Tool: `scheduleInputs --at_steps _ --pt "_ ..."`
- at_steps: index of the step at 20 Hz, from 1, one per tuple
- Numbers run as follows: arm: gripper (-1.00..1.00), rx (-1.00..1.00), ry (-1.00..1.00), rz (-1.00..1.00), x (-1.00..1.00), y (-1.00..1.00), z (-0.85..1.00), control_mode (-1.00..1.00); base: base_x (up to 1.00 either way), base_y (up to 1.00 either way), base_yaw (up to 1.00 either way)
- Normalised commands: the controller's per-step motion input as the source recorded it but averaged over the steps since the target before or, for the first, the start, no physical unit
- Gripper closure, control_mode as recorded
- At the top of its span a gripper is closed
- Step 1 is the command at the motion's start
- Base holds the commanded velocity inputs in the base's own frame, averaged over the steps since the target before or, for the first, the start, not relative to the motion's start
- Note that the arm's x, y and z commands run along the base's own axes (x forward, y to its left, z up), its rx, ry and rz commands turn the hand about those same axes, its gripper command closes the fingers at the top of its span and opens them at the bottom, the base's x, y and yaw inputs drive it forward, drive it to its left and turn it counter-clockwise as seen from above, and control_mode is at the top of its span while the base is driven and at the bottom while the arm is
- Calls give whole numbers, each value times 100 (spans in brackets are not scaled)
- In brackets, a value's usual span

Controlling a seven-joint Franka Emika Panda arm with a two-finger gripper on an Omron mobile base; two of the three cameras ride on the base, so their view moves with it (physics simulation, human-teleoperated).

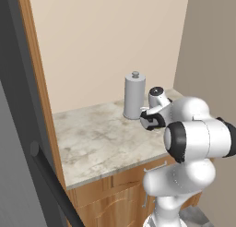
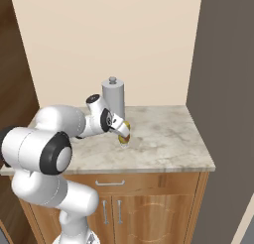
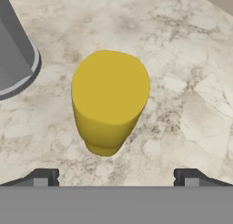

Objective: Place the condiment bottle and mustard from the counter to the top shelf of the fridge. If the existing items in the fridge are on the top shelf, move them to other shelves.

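The mustard is a squat yellow bottle standing on the marble counter; it also peeks out below the hand as the mustard. My gripper hangs just above it, pointing down, open, with the bottle centred ahead of the wide-apart fingertips and nothing held. The same gripper sits mid-counter, and the gripper hides the mustard from the left side. The condiment bottle, a tall grey cylinder with a small knob cap, stands upright just behind the hand; its base is close beside the mustard.
The counter is a short marble top over wooden cabinet doors, with a beige wall behind. A dark grey panel with a bar handle rises at the left past a wooden post. A tall grey wall bounds the counter's right end.
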Motion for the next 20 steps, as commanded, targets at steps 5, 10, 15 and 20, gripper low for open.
scheduleInputs --at_steps 5,10,15,20 --pt "-100 0 0 0 2 -17 -4 -100 0 0 0" --pt "-100 0 0 0 3 -7 0 -100 0 0 0" --pt "-100 0 0 0 17 0 -1 -100 0 0 0" --pt "-100 0 0 0 18 0 -1 -100 0 0 0"
